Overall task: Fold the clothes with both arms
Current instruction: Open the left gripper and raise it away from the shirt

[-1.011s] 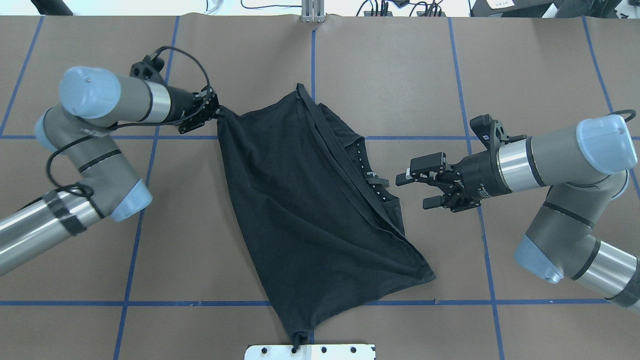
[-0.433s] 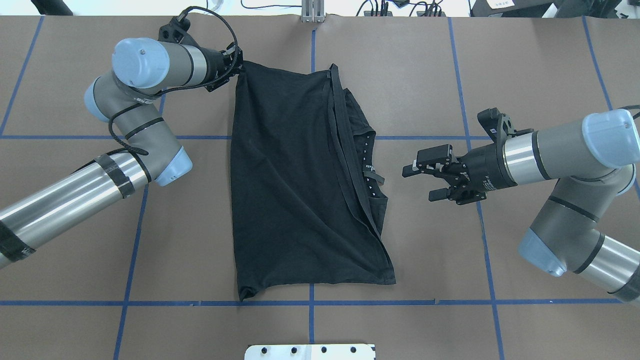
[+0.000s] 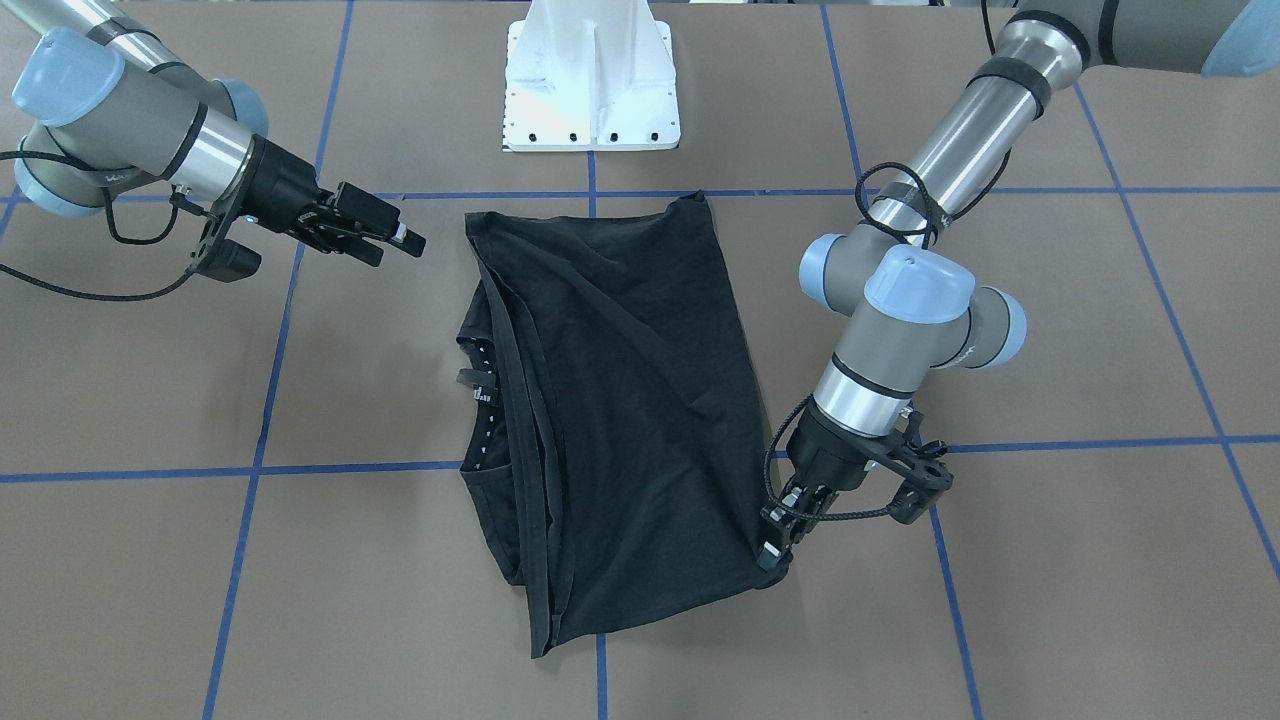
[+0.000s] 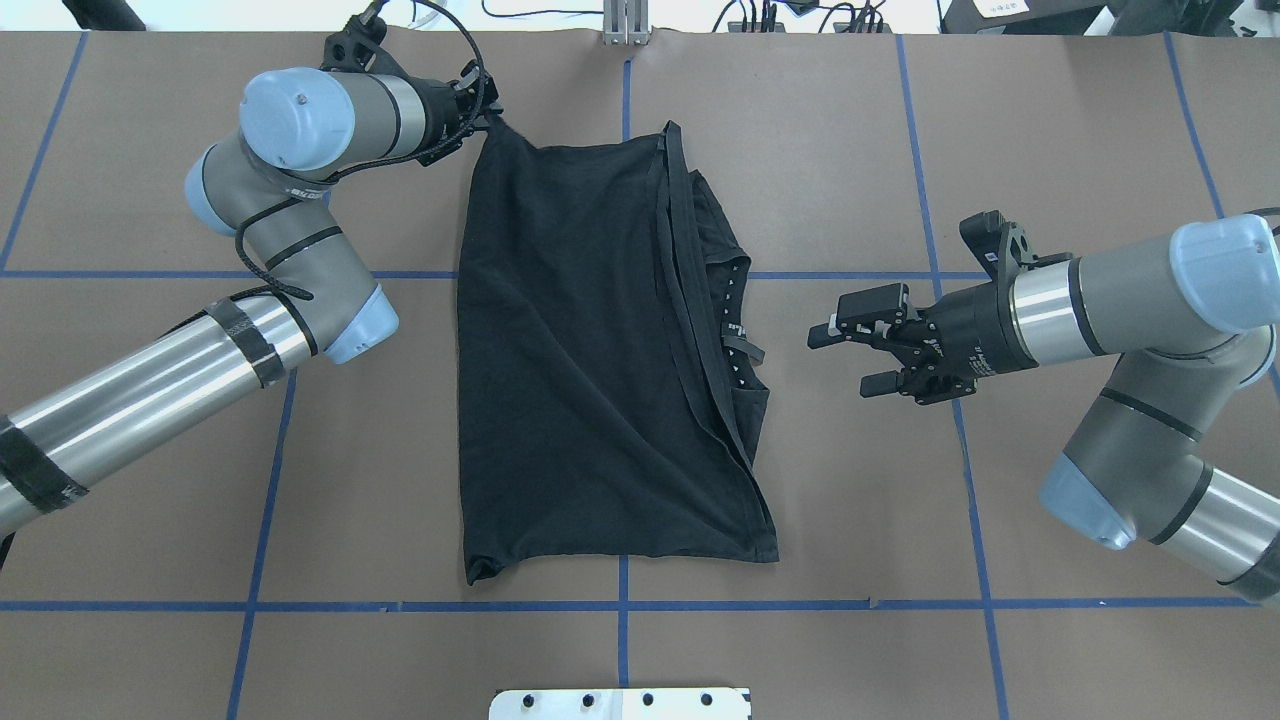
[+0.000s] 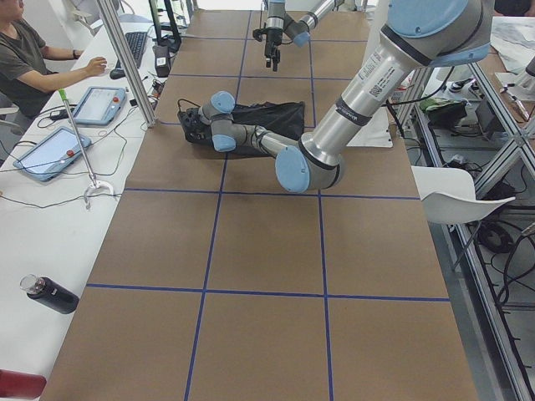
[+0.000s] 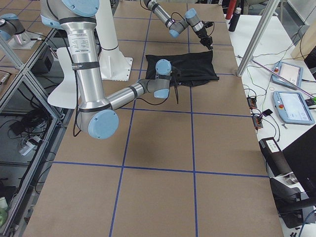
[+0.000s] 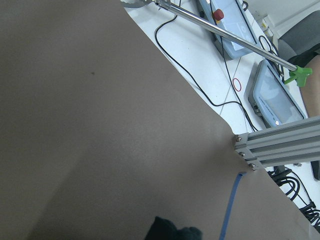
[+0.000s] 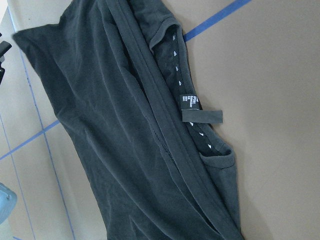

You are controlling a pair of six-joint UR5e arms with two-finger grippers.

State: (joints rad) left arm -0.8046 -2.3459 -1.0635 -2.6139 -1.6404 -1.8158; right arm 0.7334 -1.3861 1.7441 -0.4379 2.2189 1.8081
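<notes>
Now that the left gripper (image 4: 487, 120) has dragged its pinched corner outward, the T-shirt (image 4: 570, 380) lies pulled flat behind it, half-folded, so the right gripper (image 4: 842, 360), spread wide just off the collar (image 4: 735, 330), can probably go for the next fold.

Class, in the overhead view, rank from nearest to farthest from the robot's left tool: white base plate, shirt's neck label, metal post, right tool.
From the left tool:
1. Metal post, far edge, centre.
2. Neck label, right side of the shirt.
3. Right tool, right of the shirt.
4. White base plate, near edge, centre.
</notes>
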